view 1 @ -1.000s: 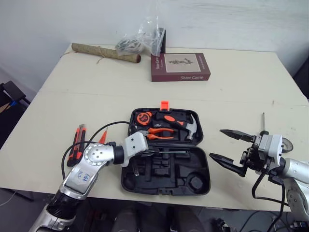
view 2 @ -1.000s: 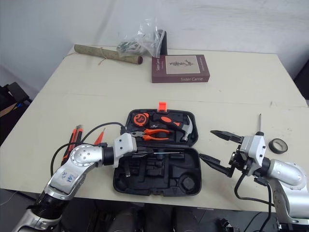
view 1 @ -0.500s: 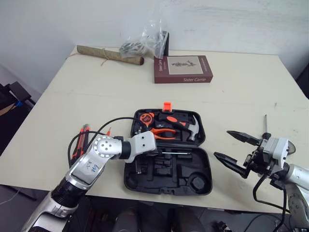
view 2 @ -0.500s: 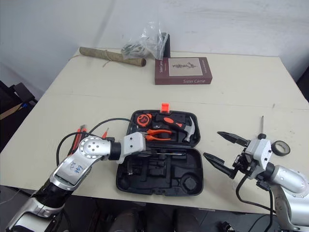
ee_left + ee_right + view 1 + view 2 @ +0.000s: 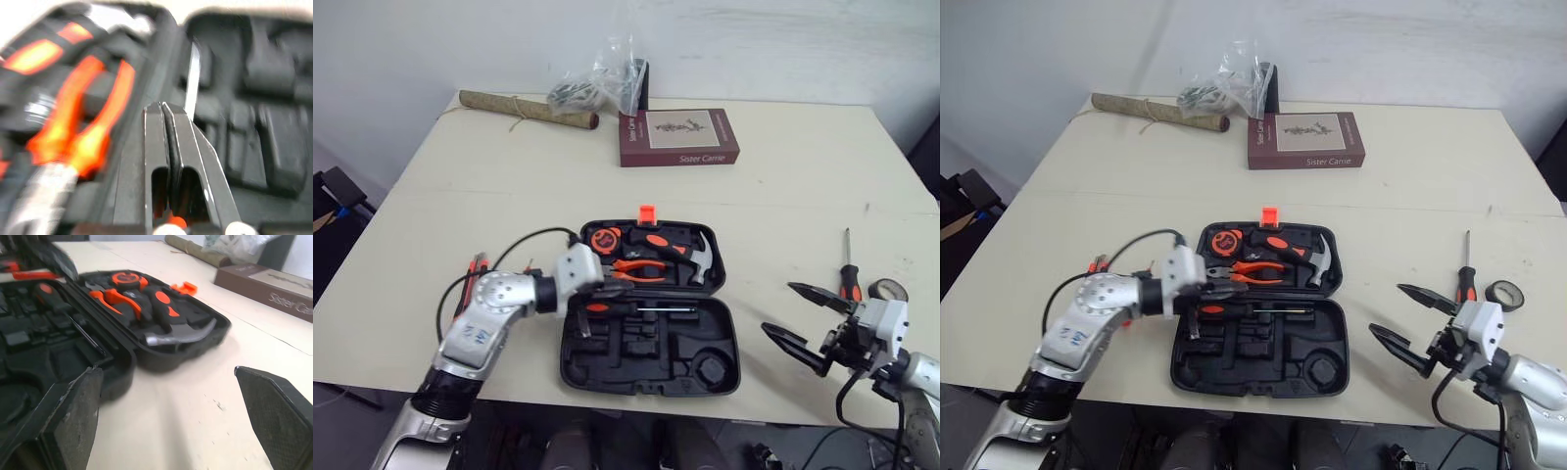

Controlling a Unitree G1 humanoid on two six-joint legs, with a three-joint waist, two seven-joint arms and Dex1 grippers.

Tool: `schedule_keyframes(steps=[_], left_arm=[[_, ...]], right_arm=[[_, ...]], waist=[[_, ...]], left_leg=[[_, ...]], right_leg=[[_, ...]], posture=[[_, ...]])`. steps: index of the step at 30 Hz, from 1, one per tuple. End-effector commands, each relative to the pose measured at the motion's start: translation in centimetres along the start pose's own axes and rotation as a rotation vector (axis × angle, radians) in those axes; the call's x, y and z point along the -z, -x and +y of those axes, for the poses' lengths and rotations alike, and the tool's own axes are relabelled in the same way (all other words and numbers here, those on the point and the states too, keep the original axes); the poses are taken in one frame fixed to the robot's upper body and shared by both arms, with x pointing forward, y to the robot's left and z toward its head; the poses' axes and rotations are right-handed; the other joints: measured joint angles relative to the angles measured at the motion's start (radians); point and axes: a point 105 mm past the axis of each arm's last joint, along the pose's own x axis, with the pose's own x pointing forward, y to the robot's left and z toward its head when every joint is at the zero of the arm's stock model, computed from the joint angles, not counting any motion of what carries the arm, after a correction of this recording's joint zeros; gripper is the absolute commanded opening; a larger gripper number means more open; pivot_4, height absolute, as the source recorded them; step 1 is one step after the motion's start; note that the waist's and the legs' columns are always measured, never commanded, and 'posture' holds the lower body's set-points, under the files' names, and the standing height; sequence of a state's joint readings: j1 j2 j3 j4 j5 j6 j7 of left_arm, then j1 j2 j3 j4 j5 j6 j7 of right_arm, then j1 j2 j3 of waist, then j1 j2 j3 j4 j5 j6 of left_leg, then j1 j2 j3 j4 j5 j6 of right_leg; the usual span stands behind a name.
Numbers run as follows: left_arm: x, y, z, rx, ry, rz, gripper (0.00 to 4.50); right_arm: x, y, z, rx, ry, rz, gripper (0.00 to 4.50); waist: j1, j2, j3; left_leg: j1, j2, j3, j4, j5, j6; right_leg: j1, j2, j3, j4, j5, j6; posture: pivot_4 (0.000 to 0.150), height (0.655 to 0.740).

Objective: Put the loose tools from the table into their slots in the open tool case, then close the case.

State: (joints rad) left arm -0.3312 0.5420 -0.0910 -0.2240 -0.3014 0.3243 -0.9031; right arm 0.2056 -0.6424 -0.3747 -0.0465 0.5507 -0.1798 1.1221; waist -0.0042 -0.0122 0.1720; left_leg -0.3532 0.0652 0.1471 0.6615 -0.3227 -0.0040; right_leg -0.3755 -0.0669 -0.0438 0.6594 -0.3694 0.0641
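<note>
The black tool case [image 5: 715,367] lies open at the table's front. Its lid half holds a tape measure [image 5: 604,239], orange pliers [image 5: 641,266] and a hammer [image 5: 683,253]. An orange-handled screwdriver [image 5: 636,309] lies across the tray half. My left gripper [image 5: 605,284] hovers just above that handle, fingers [image 5: 168,147] pressed shut. To the right of the case my right gripper [image 5: 800,319] stands wide open and empty. A loose screwdriver [image 5: 846,274] and a tape roll [image 5: 886,291] lie beyond it. Orange tools [image 5: 472,272] lie left of the case, partly hidden by my left arm.
A maroon book [image 5: 677,136], a brown paper roll [image 5: 527,108] and a plastic bag [image 5: 602,80] sit at the back of the table. The case's orange latch [image 5: 647,211] points away from me. The table's front edge runs just below the case.
My left gripper has pulled back to the left, baring the screwdriver's orange handle in the case. My right gripper has drawn away from the case toward the right.
</note>
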Motion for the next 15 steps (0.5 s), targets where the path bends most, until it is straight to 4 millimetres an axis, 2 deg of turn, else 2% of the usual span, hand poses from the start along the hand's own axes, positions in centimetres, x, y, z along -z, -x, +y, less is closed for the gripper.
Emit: schedule_keyframes(steps=[1, 2, 5, 8, 11, 13, 15], left_arm=[[-1.5, 6.1, 2.0, -0.158, -0.005, -0.075, 0.02], [-1.0, 8.0, 2.6, -0.220, 0.011, -0.051, 0.02], [0.9, 14.5, 4.2, -0.447, 0.023, 0.060, 0.81], [2.4, 21.4, 5.1, -0.686, 0.011, 0.172, 2.08], [4.0, 28.2, 4.1, -0.858, 0.005, 0.261, 3.36], [5.2, 31.5, 2.8, -0.931, 0.035, 0.314, 4.25], [6.3, 34.4, 1.3, -0.995, 0.080, 0.365, 4.42]], right_arm=[[-0.3, 3.3, -1.6, 0.127, 0.051, 0.004, 4.50], [-0.2, 4.4, -2.1, 0.173, 0.051, 0.016, 4.50], [0.6, 8.2, -3.3, 0.327, 0.037, 0.066, 4.50], [1.6, 12.4, -3.8, 0.479, 0.017, 0.139, 4.50], [3.0, 17.2, -3.6, 0.644, -0.015, 0.228, 4.50], [3.7, 19.9, -3.1, 0.734, -0.031, 0.283, 4.50], [4.5, 22.2, -2.4, 0.808, -0.053, 0.351, 4.50]], waist=[[-0.008, 0.001, 0.001], [-0.011, 0.001, 0.001], [-0.017, 0.001, 0.002], [-0.022, -0.001, 0.002], [-0.024, -0.002, 0.002], [-0.025, -0.002, 0.002], [-0.026, -0.002, 0.002]], left_leg=[[0.000, 0.000, 0.000, 0.000, 0.000, 0.000], [0.001, 0.001, 0.000, -0.001, 0.000, 0.000], [0.001, 0.001, 0.000, -0.001, 0.000, -0.001], [0.001, 0.000, 0.000, -0.004, -0.001, 0.000], [0.002, -0.002, 0.000, -0.009, -0.002, 0.002], [0.002, -0.002, 0.001, -0.012, -0.002, 0.002], [0.003, -0.002, 0.001, -0.013, -0.003, 0.003]], right_leg=[[0.000, 0.000, 0.000, 0.000, 0.000, 0.000], [0.000, 0.000, 0.000, 0.000, 0.000, 0.000], [0.000, 0.000, 0.000, 0.000, 0.000, 0.000], [0.000, -0.002, -0.001, -0.002, 0.000, 0.000], [0.000, -0.005, -0.002, -0.005, 0.000, -0.001], [0.000, -0.005, -0.002, -0.006, -0.001, -0.001], [-0.001, -0.006, -0.003, -0.006, -0.001, -0.002]], posture=[[0.150, 0.7400], [0.150, 0.7400], [0.150, 0.7400], [0.150, 0.7400], [0.150, 0.7400], [0.150, 0.7400], [0.150, 0.7400]])
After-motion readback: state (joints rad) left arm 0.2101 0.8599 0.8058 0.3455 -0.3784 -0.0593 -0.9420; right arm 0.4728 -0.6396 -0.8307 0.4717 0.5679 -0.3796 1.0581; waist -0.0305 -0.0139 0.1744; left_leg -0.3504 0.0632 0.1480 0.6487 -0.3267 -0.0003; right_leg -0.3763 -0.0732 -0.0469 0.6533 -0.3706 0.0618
